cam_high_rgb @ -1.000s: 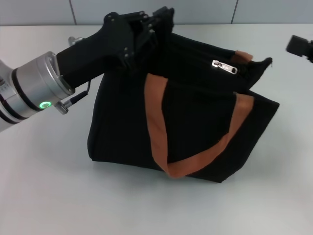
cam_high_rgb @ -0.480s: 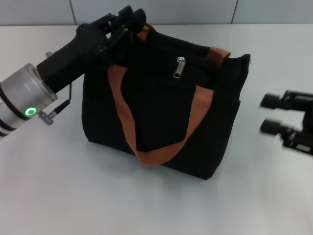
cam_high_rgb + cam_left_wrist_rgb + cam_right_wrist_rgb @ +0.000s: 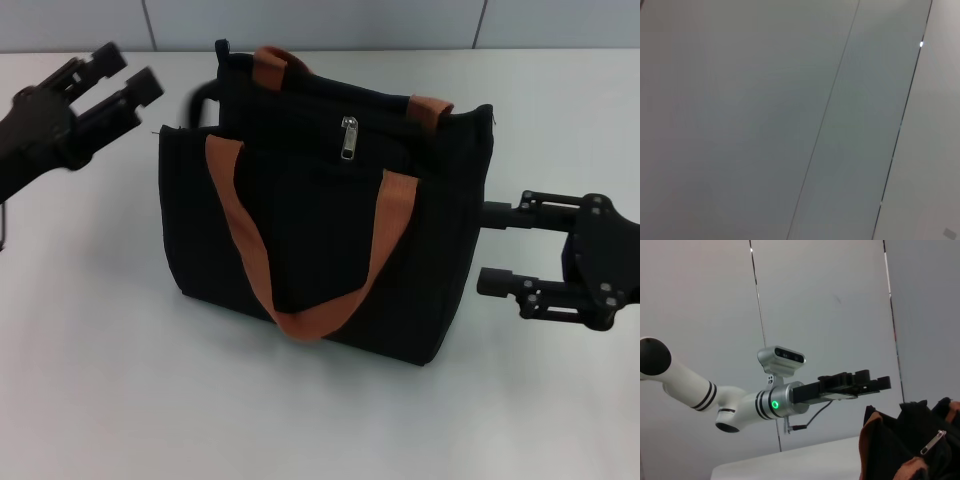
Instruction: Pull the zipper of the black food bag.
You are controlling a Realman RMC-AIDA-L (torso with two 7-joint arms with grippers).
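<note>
Black boxy fabric food bag [image 3: 320, 250] upright; silver metal zipper pull [image 3: 349, 138] untouched between left gripper [image 3: 120, 80] and right gripper [image 3: 490, 250], both spread, empty, clear; pulling remains.

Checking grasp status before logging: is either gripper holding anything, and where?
Nothing held. Left gripper and right gripper are both open, clear of the black food bag.

lab, white table [image 3: 120, 400], grey panelled wall [image 3: 830, 305]
</note>
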